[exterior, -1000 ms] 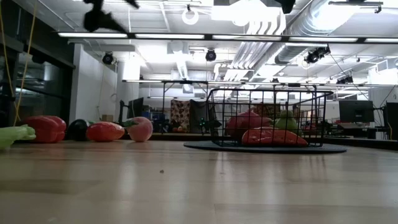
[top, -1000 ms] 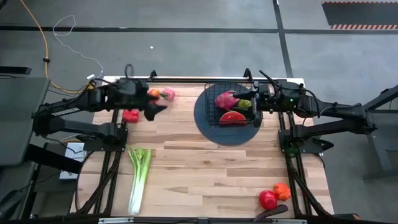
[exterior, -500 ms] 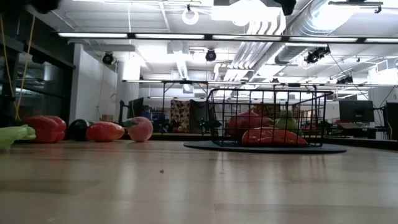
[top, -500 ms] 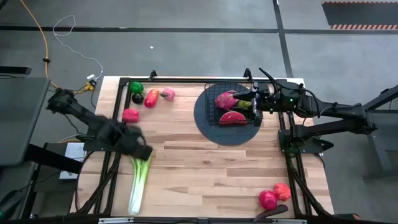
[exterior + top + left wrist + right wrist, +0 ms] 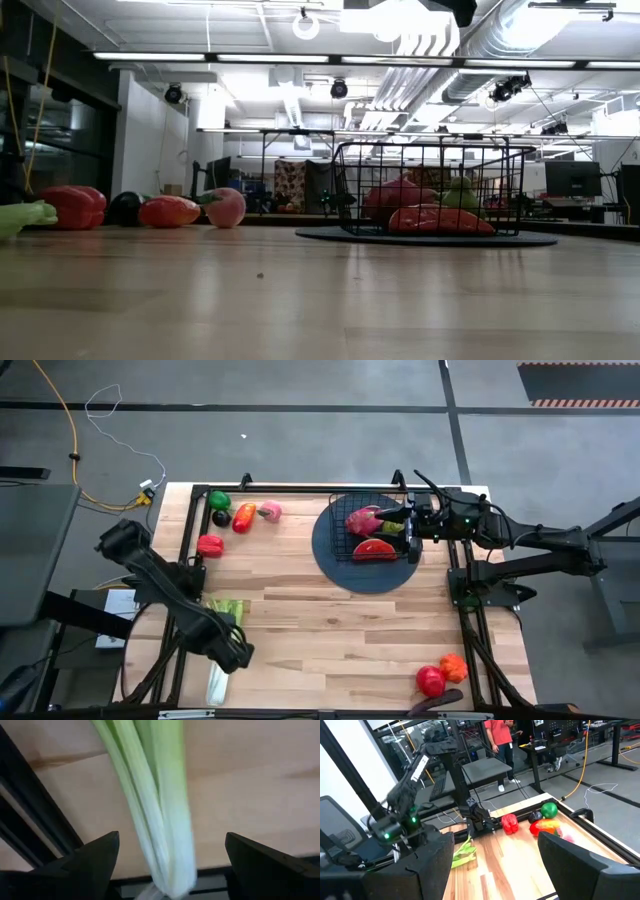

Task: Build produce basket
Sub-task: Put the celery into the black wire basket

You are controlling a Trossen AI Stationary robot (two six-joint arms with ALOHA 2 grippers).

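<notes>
The long pale green celery point(image 5: 222, 635) lies flat on the table near its left edge, leafy end toward the far side. My left gripper point(image 5: 232, 652) hangs open over the celery's stalk point(image 5: 160, 820), pointing down. Its fingers stand on either side of the stalk without touching it. The black wire-mesh basket point(image 5: 352, 500) stands on its dark round disc point(image 5: 360, 578) at the far right. It holds a pink dragon fruit point(image 5: 362, 518), a red piece point(image 5: 375, 548) and a green piece point(image 5: 393, 527). My right gripper point(image 5: 409, 535) waits open and level at the basket's right wall.
At the far left lie a green round piece point(image 5: 219, 500), a dark eggplant point(image 5: 221, 518), an orange-red piece point(image 5: 244, 517), a pink fruit point(image 5: 270, 511) and a red pepper point(image 5: 209, 545). A red point(image 5: 431, 680) and an orange piece point(image 5: 454, 666) lie near the front right corner.
My left gripper has swung from the far-left group of produce toward the table's near edge and gone down over the celery. It has tipped from nearly level to pointing down and has rolled. It has stayed open. The celery has not moved.
</notes>
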